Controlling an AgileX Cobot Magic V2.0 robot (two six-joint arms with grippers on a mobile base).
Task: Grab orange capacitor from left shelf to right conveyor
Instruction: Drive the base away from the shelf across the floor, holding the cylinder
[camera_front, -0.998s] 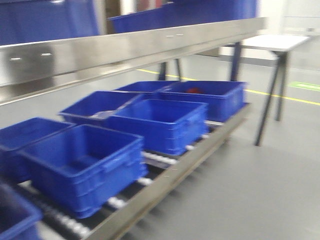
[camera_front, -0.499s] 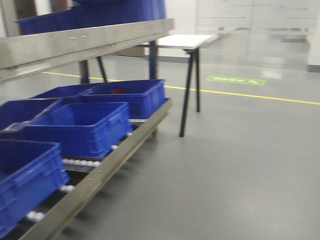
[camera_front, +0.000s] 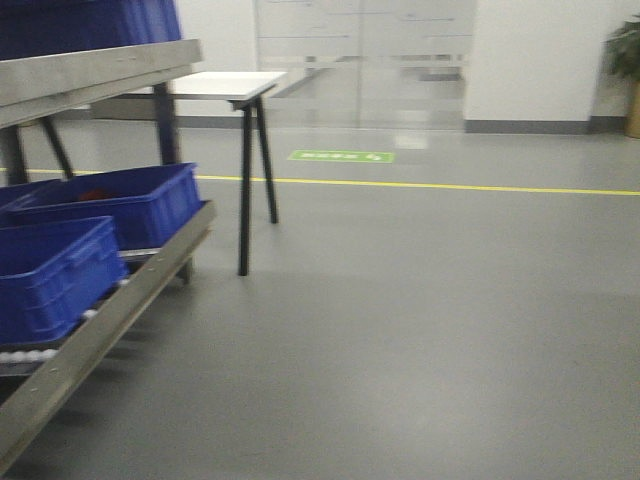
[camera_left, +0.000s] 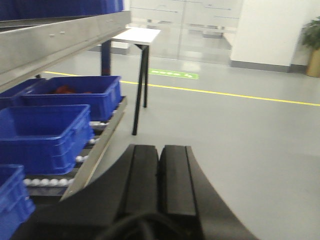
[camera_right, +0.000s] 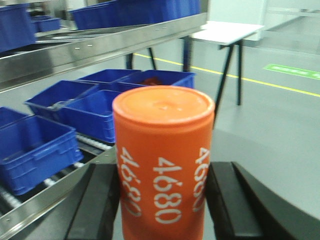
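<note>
— Where is the orange capacitor (camera_right: 162, 150)?
— Upright in my right gripper (camera_right: 161, 205), pinched from both sides so it rides steady, clear of the left shelf (camera_right: 115, 42).
— And your left gripper (camera_left: 160, 185)?
— Jaws pressed together, carrying nothing. The right conveyor isn't in view; I judge I'm mid-carry.

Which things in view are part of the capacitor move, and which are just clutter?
Job:
- orange capacitor, clamped in the right jaws
- steel shelf, the pickup point
- conveyor: not in view

Lying about:
- blue bins
- white table
- green floor sign
- potted plant
</note>
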